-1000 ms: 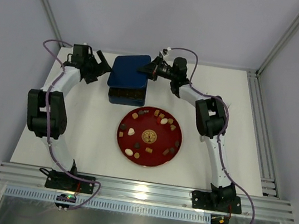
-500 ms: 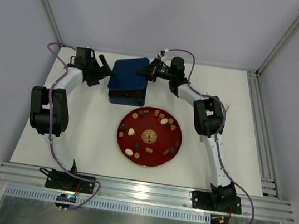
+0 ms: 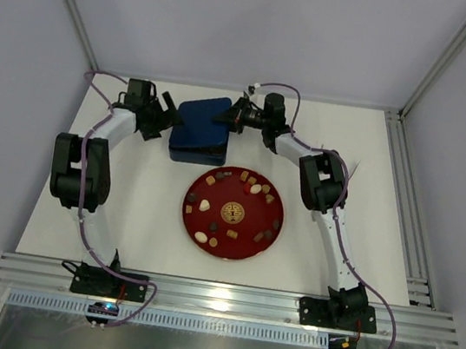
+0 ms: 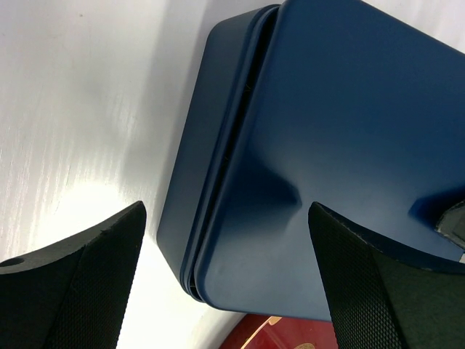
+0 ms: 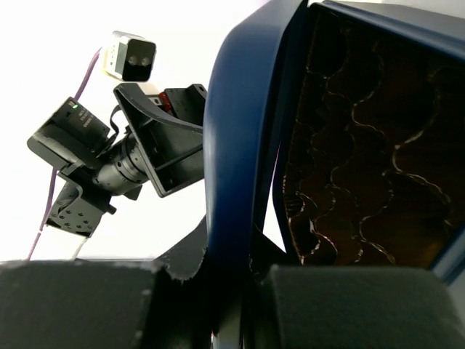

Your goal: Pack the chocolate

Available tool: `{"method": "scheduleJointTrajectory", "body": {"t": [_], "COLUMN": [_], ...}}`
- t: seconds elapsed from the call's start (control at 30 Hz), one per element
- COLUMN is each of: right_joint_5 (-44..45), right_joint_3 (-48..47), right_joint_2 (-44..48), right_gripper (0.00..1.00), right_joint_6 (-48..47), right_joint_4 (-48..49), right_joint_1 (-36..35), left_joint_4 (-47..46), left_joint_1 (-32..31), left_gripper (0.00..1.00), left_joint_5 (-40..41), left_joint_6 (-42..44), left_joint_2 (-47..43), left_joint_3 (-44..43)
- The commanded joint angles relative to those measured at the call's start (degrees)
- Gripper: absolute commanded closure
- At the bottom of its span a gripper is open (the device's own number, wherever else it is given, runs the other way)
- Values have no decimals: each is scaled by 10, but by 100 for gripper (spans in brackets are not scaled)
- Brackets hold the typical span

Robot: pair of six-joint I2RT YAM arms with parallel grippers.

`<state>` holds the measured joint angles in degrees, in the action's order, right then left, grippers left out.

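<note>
Pinching the rim of the dark blue lid (image 4: 341, 131) at about the middle of its right edge, the right jaws are pressed together on the thin metal. The right wrist view shows that rim running down into the narrow gap between the two black pads (image 5: 363, 305). On this side the lid stands raised off the tin base (image 4: 185, 182), and a dark brown scalloped liner (image 5: 363, 145) shows in the opening under it.

The left jaws are spread wide and hold nothing. The tin's near left corner shows between the two fingers (image 4: 80, 283), and from above their tips sit just beside the tin's left edge. Whether they touch it cannot be told. Seen from the left wrist, the lid lies slightly askew on the base, with a dark seam open along the left side.

The right arm (image 3: 330, 185) and the left arm (image 3: 75, 173) both reach to the far part of the bench (image 3: 122, 211). Their elbows bow outward and their forearms turn inward, so the wrists face each other across the tin.

The chocolate (image 3: 255, 189) lies on the red round plate (image 3: 244, 248), which sits nearer than the tin with its far rim close to the tin's near edge. The dark brown, light brown and cream pieces are scattered in a loose ring around the plate's gold emblem (image 3: 232, 212).
</note>
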<state>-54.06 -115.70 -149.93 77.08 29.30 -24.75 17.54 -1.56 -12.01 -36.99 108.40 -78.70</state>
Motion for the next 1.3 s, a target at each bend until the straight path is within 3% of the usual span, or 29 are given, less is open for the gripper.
{"method": "scheduleJointTrajectory", "body": {"t": [0.0,0.9,1.27], "right_joint_5": [-15,-17,-9], "right_joint_3": [-20,49,43], "right_joint_2": [10,53,70], "right_gripper": [87,66,61], "right_joint_6": [-19,-33,-97], "right_joint_4": [-6,-40,-136], "right_joint_1": [-3,20,26], "left_joint_4": [-16,-3,-1], "left_joint_1": [1,-3,-3], "left_gripper": [10,11,11], "left_joint_5": [8,18,16], "left_joint_6": [6,12,14], "left_joint_2": [0,8,9], "left_joint_3": [1,-3,-5]}}
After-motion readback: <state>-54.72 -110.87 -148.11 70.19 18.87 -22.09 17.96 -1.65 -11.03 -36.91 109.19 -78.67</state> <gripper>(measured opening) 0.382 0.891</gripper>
